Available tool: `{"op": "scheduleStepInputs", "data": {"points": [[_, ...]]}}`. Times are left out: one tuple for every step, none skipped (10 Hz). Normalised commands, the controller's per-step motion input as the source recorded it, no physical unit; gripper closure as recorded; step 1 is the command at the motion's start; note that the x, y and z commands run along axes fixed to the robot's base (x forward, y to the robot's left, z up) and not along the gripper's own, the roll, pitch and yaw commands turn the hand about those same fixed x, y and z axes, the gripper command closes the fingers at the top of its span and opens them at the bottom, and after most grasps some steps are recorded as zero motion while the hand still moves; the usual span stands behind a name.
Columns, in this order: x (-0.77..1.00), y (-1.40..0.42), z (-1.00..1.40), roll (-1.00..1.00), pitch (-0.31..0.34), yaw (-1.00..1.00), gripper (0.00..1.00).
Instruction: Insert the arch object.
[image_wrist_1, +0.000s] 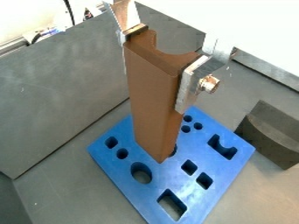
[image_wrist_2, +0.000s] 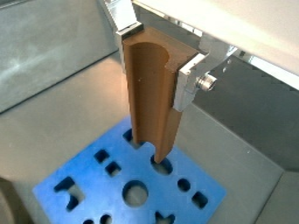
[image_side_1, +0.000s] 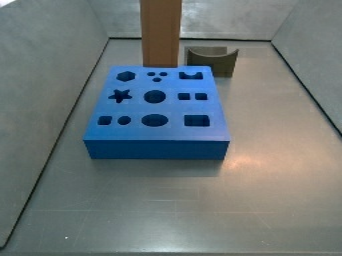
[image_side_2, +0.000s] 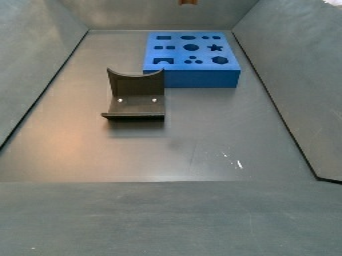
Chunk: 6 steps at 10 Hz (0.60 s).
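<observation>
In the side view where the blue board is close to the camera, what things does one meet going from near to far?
Blue board → arch object, held upright by the gripper over the board → dark olive block by the far wall.

Both wrist views look steeply down past the gripper (image_wrist_1: 163, 54) onto the blue board (image_wrist_1: 176, 166), while both side views face it from opposite ends, sharing its cutouts
</observation>
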Motion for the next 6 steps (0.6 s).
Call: {"op": "scheduleStepInputs", "data": {"points": [[0.22, 0.56, -0.86, 0.0, 0.0, 0.0, 1.0], [0.25, 0.45, -0.81, 0.08, 0.019, 0.0, 1.0], [0.3, 0.51, -0.65, 0.15, 0.057, 0.08, 1.0], [0.35, 0.54, -0.51, 0.17, 0.081, 0.0, 1.0], [0.38, 0.62, -0.32, 0.19, 0.124, 0.0, 1.0], [0.37, 0.65, -0.15, 0.15, 0.159, 0.0, 1.0]]}}
